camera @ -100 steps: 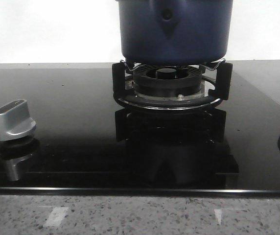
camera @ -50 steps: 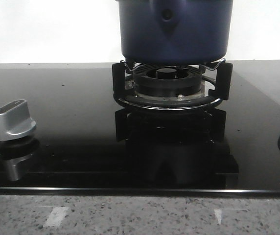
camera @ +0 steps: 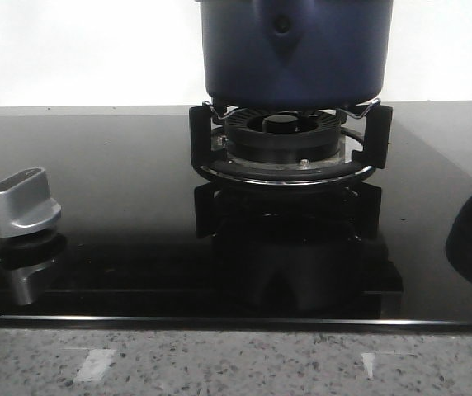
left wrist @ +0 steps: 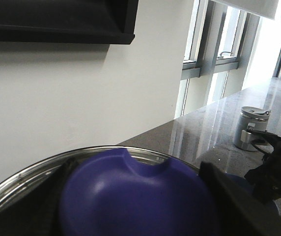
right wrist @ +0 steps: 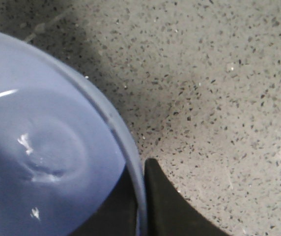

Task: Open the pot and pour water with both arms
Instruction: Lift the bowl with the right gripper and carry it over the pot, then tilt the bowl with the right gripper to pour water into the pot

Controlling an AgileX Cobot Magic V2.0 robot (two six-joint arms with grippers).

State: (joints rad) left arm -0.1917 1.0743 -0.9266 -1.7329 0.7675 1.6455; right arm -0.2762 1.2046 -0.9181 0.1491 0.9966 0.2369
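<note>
Gripping a blue bowl [right wrist: 42, 162] by its rim, my right gripper [right wrist: 143, 206] holds it at the hob's right edge, right of the pot [camera: 294, 49]. That pot stands upright on the burner [camera: 284, 136], handle mount facing me. My left gripper [left wrist: 135, 196] carries what looks like the lid [left wrist: 140, 191].

Very little of the robot's body appears in these views. In the right wrist view, the right gripper's fingers [right wrist: 167, 204] show as smooth matte black wedges with curved edges tapering to a point, without visible screws or markings. In the left wrist view, the left gripper's fingers [left wrist: 234, 196] are blurred dark shapes, and a black angular part [left wrist: 273, 164] shows too.
</note>
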